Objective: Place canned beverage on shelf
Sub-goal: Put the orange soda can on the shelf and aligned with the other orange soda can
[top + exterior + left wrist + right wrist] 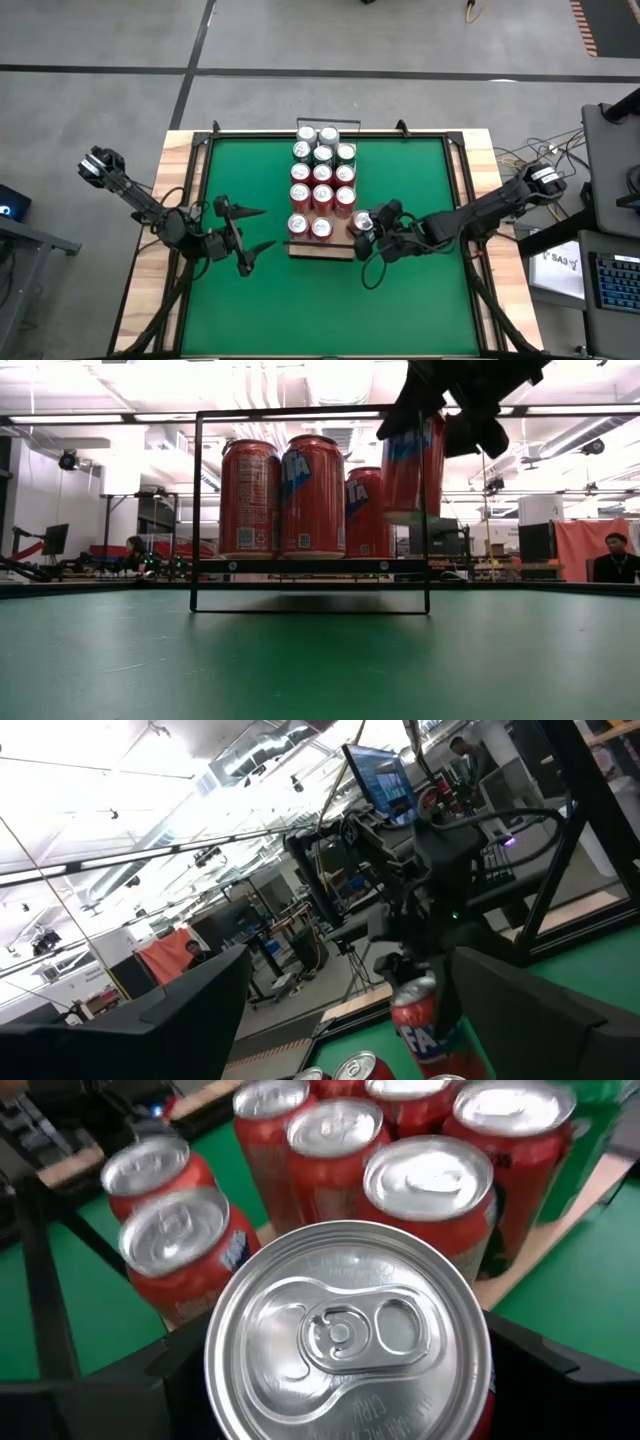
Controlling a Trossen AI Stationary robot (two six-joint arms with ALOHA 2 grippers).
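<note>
High view counts thirteen cans standing on the shelf point(321, 248), a wooden board in the middle of the green mat point(260, 130); a fourteenth can point(363, 222) is pinched by the right gripper point(366, 226) just off the board's right end. Left of the shelf, the left gripper point(250, 232) hovers with fingers spread, empty. Low view alone shows the held can point(412, 468) lifted above shelf level. Right wrist view shows its unopened top point(348, 1330).

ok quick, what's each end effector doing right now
left end effector: open, empty, over the green mat left of the shelf.
right end effector: closed on a red can, held raised at the shelf's right end.
</note>
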